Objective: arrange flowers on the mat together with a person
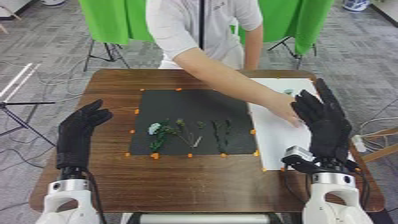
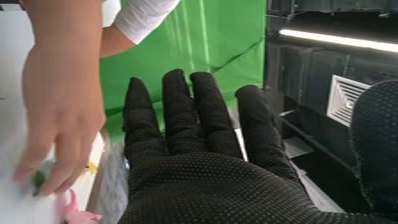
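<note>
- Head view: left hand (image 1: 76,135), fingers relaxed; flowers (image 1: 155,129) on black mat (image 1: 191,104).
- Right hand (image 1: 327,131): fingers straight, slightly spread.
- Right wrist view: pink item (image 2: 78,214) near person's hand (image 2: 64,120).

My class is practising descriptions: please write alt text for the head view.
A person's hand extends over a white mat beside the robot's black-gloved right hand; green flower stems lie on a black mat on the brown wooden table.

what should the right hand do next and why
Probably wait with the right hand until the person's hand pulls away: that hand is over the white sheet, close beside the robot's glove, so a reach now might bump it.
</note>
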`<state>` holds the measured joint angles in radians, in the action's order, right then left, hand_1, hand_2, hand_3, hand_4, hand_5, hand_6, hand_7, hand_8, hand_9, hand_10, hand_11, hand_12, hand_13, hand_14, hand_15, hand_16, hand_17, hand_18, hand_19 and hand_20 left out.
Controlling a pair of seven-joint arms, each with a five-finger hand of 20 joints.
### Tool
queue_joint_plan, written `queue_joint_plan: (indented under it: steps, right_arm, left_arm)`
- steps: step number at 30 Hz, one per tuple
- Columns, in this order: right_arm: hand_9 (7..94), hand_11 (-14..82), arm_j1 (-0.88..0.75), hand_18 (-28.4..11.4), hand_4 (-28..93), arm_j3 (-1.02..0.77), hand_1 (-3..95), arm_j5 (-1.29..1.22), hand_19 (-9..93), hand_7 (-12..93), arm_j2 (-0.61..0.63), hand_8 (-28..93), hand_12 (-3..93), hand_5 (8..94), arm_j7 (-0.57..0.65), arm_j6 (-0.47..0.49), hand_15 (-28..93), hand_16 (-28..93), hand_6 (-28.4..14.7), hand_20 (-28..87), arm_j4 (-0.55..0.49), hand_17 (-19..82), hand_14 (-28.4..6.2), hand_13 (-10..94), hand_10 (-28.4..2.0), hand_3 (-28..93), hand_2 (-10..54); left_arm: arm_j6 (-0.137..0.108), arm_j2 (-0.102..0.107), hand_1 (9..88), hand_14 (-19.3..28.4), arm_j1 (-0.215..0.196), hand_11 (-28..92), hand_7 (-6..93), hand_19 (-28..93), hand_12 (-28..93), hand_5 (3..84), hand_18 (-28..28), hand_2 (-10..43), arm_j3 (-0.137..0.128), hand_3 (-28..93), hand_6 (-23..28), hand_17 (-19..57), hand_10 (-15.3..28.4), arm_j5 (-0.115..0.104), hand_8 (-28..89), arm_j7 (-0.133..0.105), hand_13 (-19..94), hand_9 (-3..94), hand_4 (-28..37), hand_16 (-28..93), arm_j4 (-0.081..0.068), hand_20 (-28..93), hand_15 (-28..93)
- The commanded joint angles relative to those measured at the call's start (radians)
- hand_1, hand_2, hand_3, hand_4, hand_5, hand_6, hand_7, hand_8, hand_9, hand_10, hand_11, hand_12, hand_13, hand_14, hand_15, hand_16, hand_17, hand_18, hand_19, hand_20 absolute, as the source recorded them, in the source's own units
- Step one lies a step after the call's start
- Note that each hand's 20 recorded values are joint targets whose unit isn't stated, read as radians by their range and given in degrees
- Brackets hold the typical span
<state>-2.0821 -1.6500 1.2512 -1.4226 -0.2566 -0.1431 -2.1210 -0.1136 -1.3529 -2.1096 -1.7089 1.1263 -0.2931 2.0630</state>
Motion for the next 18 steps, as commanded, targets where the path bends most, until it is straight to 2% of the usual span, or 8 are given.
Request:
queue_joint_plan:
  steps: [1,6,11,18]
  right_arm:
    - [39.8,3.9,-0.014,-14.7,-18,0.007,6.2,0.002,7,10,-0.014,-9,9.6,27.4,-0.004,-0.011,12,9,-0.4,28,-0.018,20,-10.9,33,-14.0,80,5.1]
    - [39.8,3.9,-0.017,-14.7,-18,0.005,6.4,0.003,7,10,-0.014,-9,9.6,27.5,-0.005,-0.008,12,9,-0.4,28,-0.018,20,-11.0,34,-14.0,80,5.2]
    - [39.8,3.9,-0.021,-14.8,-18,0.005,6.1,0.004,7,10,-0.015,-9,9.6,27.5,-0.004,-0.010,12,9,-0.4,28,-0.018,20,-11.1,34,-14.0,80,5.1]
    - [39.9,4.0,-0.015,-14.8,-18,0.013,6.1,0.010,7,10,-0.010,-9,9.7,27.7,0.006,0.000,12,9,-0.4,27,-0.011,20,-11.0,34,-14.0,80,5.2]
  left_arm:
    - [-0.002,-0.008,23.7,19.8,-0.021,24,16.5,12,15,50.8,13.7,3.6,-0.010,66,5.6,4.5,14.6,0.000,-5,0.020,41,50.5,-26.4,1,0.004,16,26]
    - [0.001,-0.010,23.8,19.9,-0.022,24,16.5,12,15,50.6,13.7,3.7,-0.016,66,5.6,4.5,14.7,-0.001,-5,0.018,41,50.6,-26.4,1,0.003,16,26]
    - [-0.012,-0.009,23.7,19.8,-0.029,24,16.5,12,15,50.6,13.7,3.6,-0.029,66,5.6,4.4,14.7,-0.005,-5,0.018,41,50.6,-26.2,1,0.007,16,26]
    - [-0.012,-0.008,23.6,19.8,-0.029,24,16.5,12,15,50.6,13.7,3.6,-0.035,66,5.6,4.4,14.7,-0.006,-5,0.019,41,50.5,-26.2,1,0.007,16,26]
